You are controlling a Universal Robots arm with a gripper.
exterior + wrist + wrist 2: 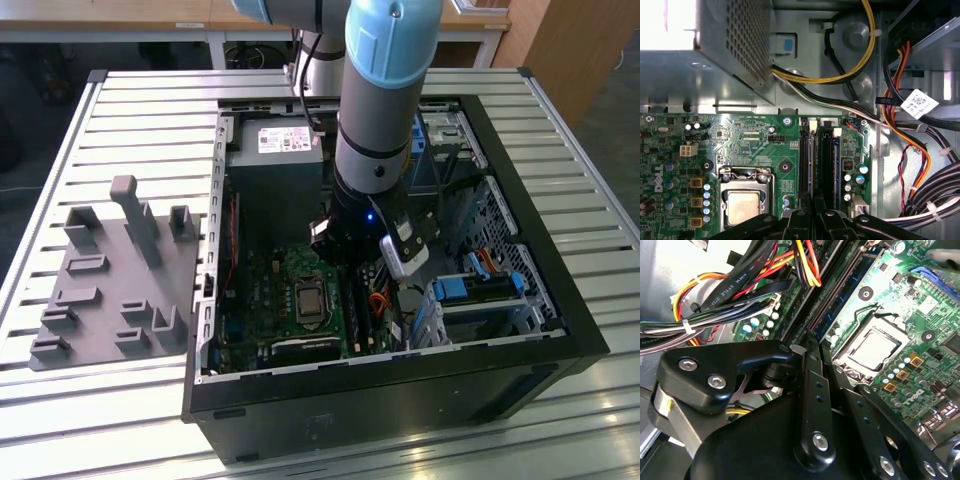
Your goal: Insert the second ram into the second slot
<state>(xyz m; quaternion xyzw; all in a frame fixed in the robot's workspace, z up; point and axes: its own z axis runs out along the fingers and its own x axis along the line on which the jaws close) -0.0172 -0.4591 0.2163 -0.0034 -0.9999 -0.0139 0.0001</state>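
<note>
While the claw (812,212) hovers over the memory slots (815,160) at three o'clock of the processor (742,207), fingers together on a thin edge, seemingly the second ram (836,162); light, stiff, fragile, best held by its long edges

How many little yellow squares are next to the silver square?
3 yellow squares in one row on the green circuit board beside the silver chip. The black gripper may hide more.

Slatted metal table (120,110) — bearing open computer case (560,330) and grey fixture (110,280).
</note>
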